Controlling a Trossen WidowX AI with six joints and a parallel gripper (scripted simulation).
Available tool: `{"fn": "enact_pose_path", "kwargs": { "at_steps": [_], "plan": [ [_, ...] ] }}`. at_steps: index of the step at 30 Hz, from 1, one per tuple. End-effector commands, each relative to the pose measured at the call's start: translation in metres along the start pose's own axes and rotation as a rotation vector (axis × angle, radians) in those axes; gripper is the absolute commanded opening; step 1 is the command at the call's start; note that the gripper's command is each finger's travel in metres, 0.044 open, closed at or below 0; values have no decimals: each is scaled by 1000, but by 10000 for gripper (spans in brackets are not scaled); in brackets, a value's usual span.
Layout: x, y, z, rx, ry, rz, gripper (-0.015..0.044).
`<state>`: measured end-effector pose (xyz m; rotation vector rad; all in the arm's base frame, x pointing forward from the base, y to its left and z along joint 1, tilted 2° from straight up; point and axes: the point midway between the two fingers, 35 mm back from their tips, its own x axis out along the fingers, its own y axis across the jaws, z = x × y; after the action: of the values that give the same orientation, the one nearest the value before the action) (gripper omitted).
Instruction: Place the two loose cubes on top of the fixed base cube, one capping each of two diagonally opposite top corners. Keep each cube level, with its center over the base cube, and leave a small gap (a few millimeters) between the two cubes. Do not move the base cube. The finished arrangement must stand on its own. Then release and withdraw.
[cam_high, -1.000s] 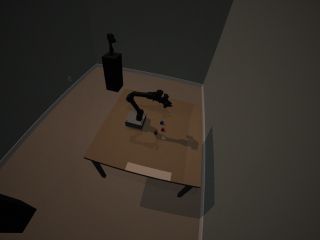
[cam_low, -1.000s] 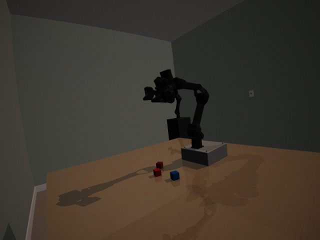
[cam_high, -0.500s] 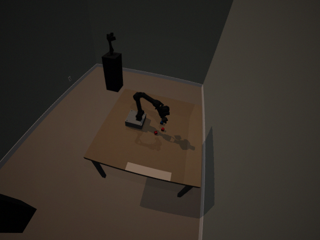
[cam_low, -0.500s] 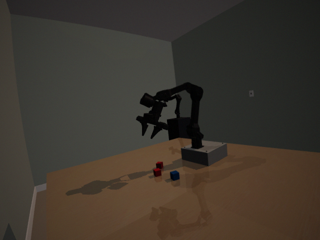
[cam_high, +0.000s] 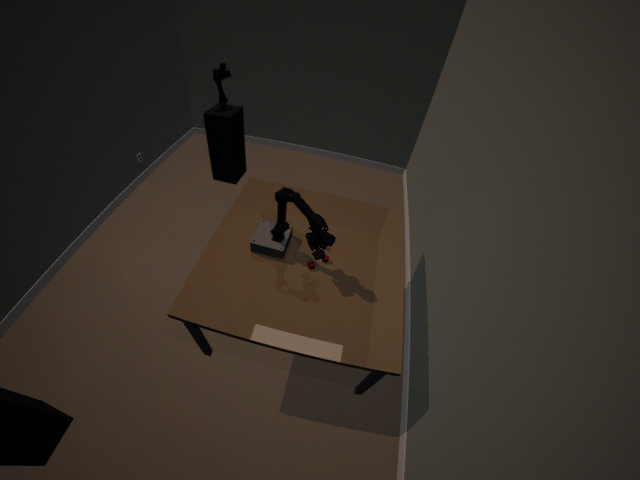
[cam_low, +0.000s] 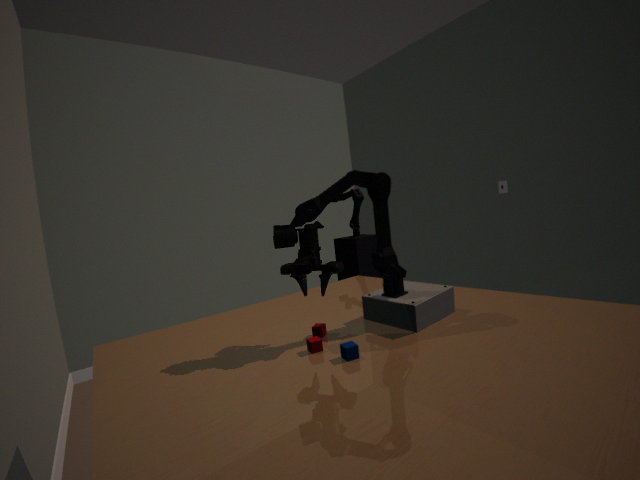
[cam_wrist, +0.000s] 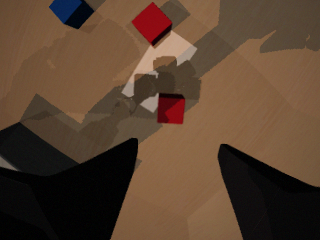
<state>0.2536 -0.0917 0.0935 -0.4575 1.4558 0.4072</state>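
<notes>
One red cube (cam_wrist: 171, 109) (cam_low: 318, 330) (cam_high: 311, 265) lies on the table in the arm's shadow, just ahead of the fingers in the wrist view. A second red cube (cam_wrist: 152, 23) (cam_low: 314, 344) (cam_high: 325, 258) stands apart from it, turned at an angle, between it and the blue cube (cam_wrist: 70, 10) (cam_low: 349, 350). The blue cube is cut by the top edge of the wrist view and mostly hidden behind the arm in the top view. No cube rests on another. My gripper (cam_low: 314, 295) (cam_wrist: 179, 147) is open and empty, pointing down well above the table.
The arm stands on a grey base box (cam_high: 267, 244) (cam_low: 390, 310) beside the cubes. A pale panel (cam_high: 297, 342) lies at the table's front edge in the top view. A black pedestal (cam_high: 225, 147) with another arm stands beyond the table.
</notes>
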Motion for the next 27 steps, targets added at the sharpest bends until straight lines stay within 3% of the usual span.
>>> {"fn": "enact_pose_path", "kwargs": {
  "at_steps": [1, 6, 27],
  "plan": [
    [17, 0, -2, -4, 11, 12, 265],
    [62, 2, -3, -7, 12, 12, 265],
    [93, 2, -4, -7, 13, 12, 265]
  ]
}}
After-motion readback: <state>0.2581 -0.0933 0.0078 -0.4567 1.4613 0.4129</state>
